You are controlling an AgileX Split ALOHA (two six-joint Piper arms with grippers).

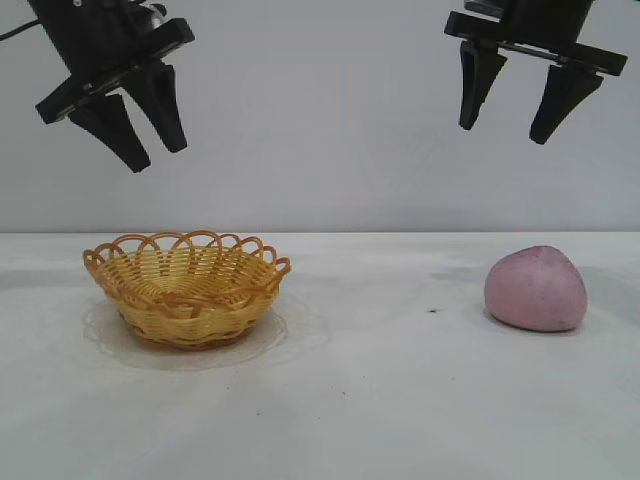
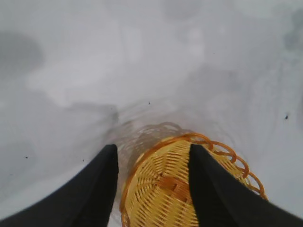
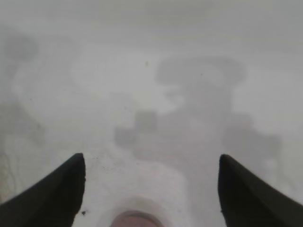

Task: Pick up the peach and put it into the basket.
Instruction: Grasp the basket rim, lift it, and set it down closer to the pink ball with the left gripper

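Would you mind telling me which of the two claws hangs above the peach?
The right claw, hanging open above the peach; the left claw, also open, hangs over the basket.

The shallow yellow-orange woven wicker basket [image 1: 186, 288] sits on the white desk [image 1: 380, 400] at the left of the exterior view, and the rounded pink-mauve matte peach [image 1: 535, 289] rests on the same desk well apart to the right. The black left end effector [image 1: 145, 141] hangs high above the basket, nothing between its parted fingers. The black right end effector [image 1: 507, 127] hangs high above the peach, a little to its left, likewise spread and empty.
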